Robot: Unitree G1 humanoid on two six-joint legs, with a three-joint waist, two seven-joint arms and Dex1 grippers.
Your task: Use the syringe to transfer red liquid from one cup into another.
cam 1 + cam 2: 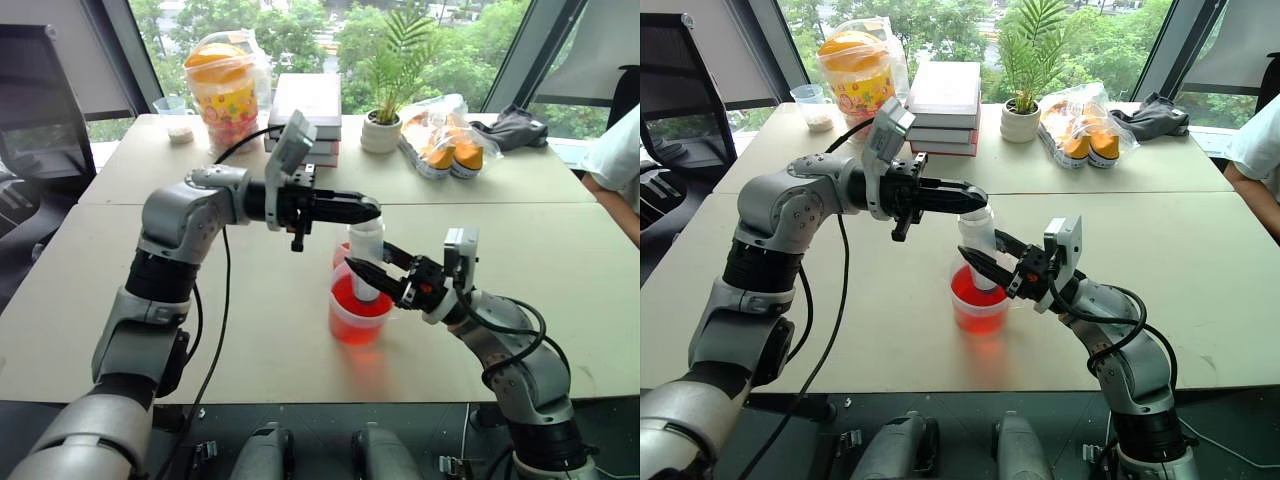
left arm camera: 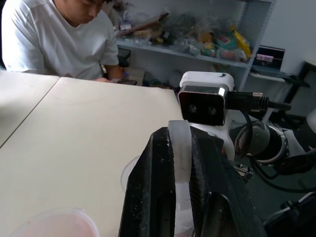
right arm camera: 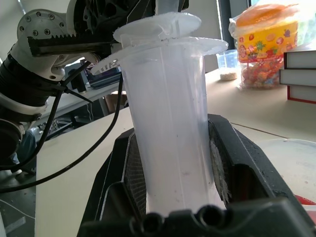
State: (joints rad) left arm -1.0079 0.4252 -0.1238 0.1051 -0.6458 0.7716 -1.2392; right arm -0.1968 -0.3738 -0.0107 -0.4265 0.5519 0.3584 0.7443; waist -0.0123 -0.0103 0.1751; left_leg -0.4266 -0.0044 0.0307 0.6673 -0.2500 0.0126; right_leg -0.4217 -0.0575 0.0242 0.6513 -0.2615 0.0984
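The syringe (image 1: 366, 250) stands upright with its lower end in the wide cup (image 1: 345, 322), which holds red liquid (image 1: 978, 300). My right gripper (image 1: 362, 276) is shut on the clear barrel (image 3: 170, 128) just above the cup's rim. My left gripper (image 1: 372, 209) reaches in level from the left and is shut on the plunger's top (image 2: 180, 148). The smaller cup (image 1: 340, 256), tinted red, stands just behind the wide cup and is mostly hidden by the syringe.
At the table's far side stand a candy jar (image 1: 225, 90), a small cup of pale grains (image 1: 178, 122), stacked books (image 1: 308, 110), a potted plant (image 1: 385, 115), bagged shoes (image 1: 445, 140) and a dark cloth (image 1: 515, 128). A person (image 1: 620, 165) sits at the right edge.
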